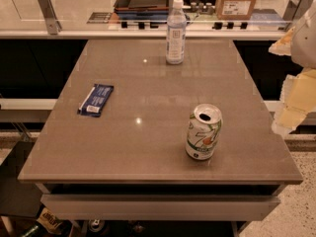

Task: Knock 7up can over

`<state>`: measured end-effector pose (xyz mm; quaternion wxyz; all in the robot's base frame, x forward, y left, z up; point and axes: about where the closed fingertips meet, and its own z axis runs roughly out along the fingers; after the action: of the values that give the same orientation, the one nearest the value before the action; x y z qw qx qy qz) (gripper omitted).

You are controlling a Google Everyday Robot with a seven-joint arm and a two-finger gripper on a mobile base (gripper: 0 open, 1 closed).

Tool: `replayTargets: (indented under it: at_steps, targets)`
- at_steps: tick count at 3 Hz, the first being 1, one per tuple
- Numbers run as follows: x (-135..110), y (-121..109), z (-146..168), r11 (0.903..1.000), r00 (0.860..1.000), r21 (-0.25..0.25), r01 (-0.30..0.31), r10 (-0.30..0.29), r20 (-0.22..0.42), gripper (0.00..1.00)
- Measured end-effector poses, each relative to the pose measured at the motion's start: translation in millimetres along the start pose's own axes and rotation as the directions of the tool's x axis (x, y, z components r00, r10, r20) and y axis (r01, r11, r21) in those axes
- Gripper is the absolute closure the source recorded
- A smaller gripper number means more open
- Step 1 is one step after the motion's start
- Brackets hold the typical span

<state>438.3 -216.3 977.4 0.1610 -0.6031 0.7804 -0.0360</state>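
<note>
The 7up can (pixel 203 132) stands upright on the grey table (pixel 148 147), near its front right corner. It is white and silver with green swirls, an orange spot and an open silver top. My gripper (pixel 296 90) shows as a blurred white and pale-yellow shape at the right edge of the camera view. It hangs beyond the table's right edge, above and to the right of the can, and is not touching it.
A tall clear plastic bottle (pixel 176 32) with a white cap stands at the back middle of the table. A dark blue snack packet (pixel 96 99) lies flat on the left side. Behind the table runs a counter with a cardboard box (pixel 236 1).
</note>
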Motion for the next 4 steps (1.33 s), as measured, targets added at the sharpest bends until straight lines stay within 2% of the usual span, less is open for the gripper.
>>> replayTargets:
  at_steps: [1, 2, 3, 4]
  targets:
    - [0, 0, 0, 1.0000, 1.000, 0.000, 0.000, 0.000, 0.000, 0.00]
    - [2, -1, -1, 0.9998, 0.999, -0.002, -0.021, 0.022, 0.035, 0.00]
    - [31, 7, 8, 0.9823, 0.976, -0.031, -0.185, 0.187, 0.111, 0.00]
    - [56, 28, 15, 0.9428, 0.912, -0.057, -0.329, 0.332, 0.241, 0.00]
